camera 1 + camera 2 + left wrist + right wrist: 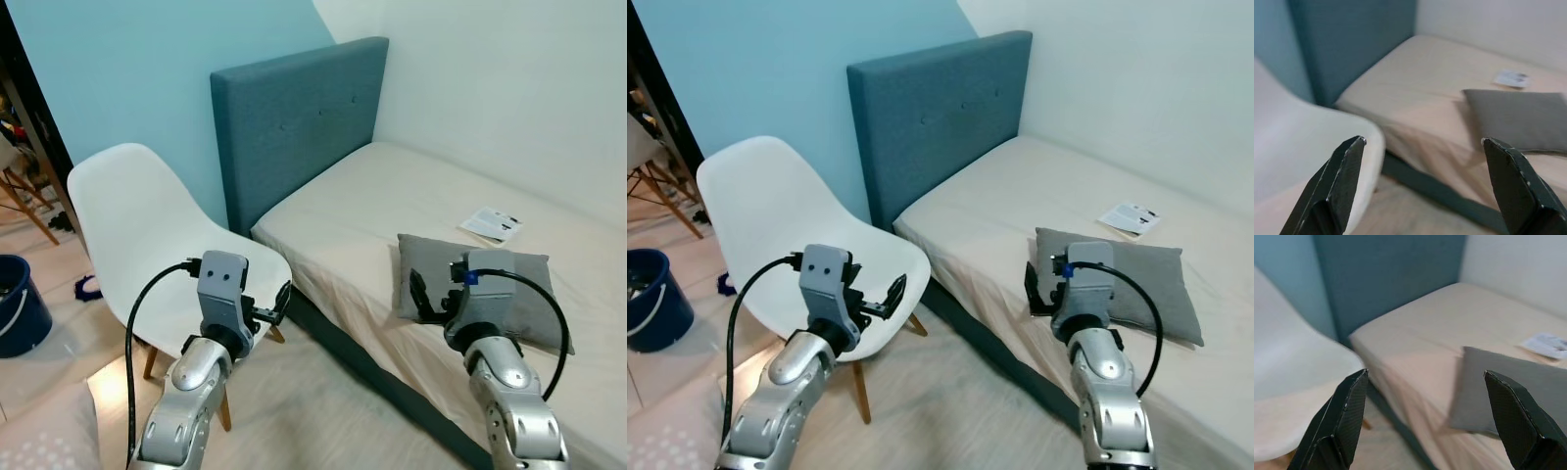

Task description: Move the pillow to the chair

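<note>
A grey pillow (524, 299) lies flat on the bed, near its front edge. The white plastic chair (137, 225) stands on the floor to the left of the bed, its seat bare. My right gripper (423, 299) is open and hovers just in front of the pillow's left edge, not touching it. My left gripper (277, 302) is open over the front right rim of the chair seat, holding nothing. The right wrist view shows the pillow (1508, 387) ahead between the open fingers (1347, 416). The left wrist view shows the chair seat (1298, 161) and the pillow (1523, 117) beyond.
The bed (392, 196) has a beige sheet and a blue-grey headboard (294, 127) against the wall. A white booklet (492, 224) lies behind the pillow. A dark blue bucket (15, 304) stands at the far left, and a pale patterned cushion (39, 436) shows at the bottom left.
</note>
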